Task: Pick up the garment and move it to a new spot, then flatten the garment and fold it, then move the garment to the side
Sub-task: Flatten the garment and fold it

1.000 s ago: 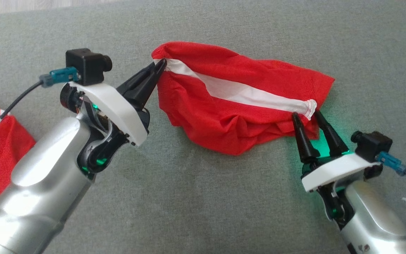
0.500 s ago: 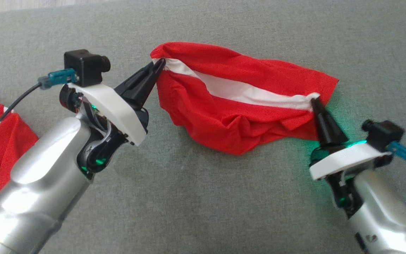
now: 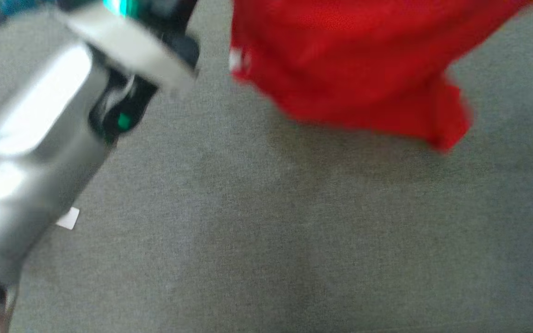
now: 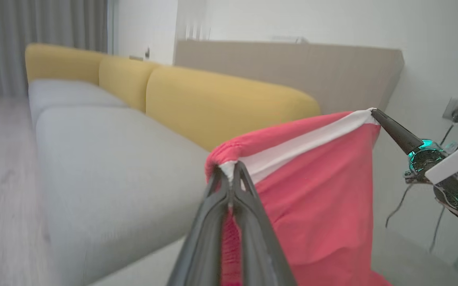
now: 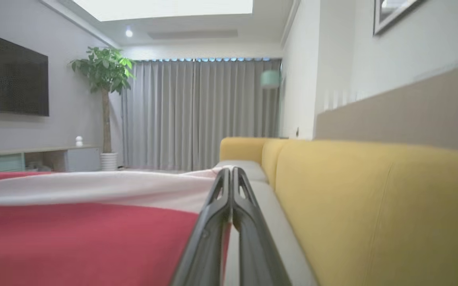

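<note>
Left wrist view: the left claw [image 4: 232, 174] is clamped on one end of the white band [image 4: 292, 145] of the red garment [image 4: 316, 198], its two dark fingers pressed together with cloth pinched at their tips. The right claw [image 4: 375, 114] grips the band's other end, closed on the far corner. The band runs taut between the two claws and the red fabric hangs down from it like a curtain. Behind lies the grey sofa seat [image 4: 105, 159] with yellow back cushions [image 4: 221, 103]. In the right wrist view the fingers meet with no gap, and the band and red cloth spread away to their left. The head view is blurred. The pale left forearm [image 3: 30, 138] crosses its left side, and the garment hangs across the top, casting a shadow on the seat below. Whether its lower edge touches the seat I cannot tell.
</note>
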Controlling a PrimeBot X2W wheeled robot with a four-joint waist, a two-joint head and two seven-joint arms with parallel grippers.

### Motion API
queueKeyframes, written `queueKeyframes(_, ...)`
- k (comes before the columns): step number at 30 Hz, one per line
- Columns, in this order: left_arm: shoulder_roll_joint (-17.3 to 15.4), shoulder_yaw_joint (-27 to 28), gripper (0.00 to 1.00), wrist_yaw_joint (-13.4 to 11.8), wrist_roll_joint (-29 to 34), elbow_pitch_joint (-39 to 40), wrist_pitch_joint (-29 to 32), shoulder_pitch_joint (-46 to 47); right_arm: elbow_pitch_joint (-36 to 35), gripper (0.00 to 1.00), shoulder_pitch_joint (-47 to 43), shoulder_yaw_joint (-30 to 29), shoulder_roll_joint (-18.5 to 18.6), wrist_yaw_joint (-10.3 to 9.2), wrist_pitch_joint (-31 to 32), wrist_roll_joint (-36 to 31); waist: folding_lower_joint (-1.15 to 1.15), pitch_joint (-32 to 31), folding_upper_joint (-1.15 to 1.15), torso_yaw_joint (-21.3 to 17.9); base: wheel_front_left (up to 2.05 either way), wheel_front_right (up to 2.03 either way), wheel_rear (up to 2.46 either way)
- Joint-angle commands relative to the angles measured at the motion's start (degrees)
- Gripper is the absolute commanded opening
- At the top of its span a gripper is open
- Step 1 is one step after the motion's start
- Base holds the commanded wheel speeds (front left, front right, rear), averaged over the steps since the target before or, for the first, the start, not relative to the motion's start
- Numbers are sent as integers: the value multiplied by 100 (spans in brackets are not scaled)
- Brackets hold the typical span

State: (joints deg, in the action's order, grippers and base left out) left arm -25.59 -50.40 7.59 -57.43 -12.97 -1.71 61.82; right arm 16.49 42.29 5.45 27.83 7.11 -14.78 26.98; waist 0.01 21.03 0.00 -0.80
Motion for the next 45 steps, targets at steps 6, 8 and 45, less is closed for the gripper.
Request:
queueKeyframes(6,616,76,0,-10,354,-565,-1045,1795,-311,0,1319,-443,958,37,174,-215,-1,395,0,48,0,0,0)
queueKeyframes(8,766,118,0,-10,358,-701,-1231,2082,-408,0,1494,-553,1129,37,227,-224,-1,434,0,36,0,0,0)
queueKeyframes(45,141,-263,0,-91,2359,514,-1329,-4163,-3944,0,-5939,-2106,1009,37,2209,1160,-1,-718,0,47,0,0,0)
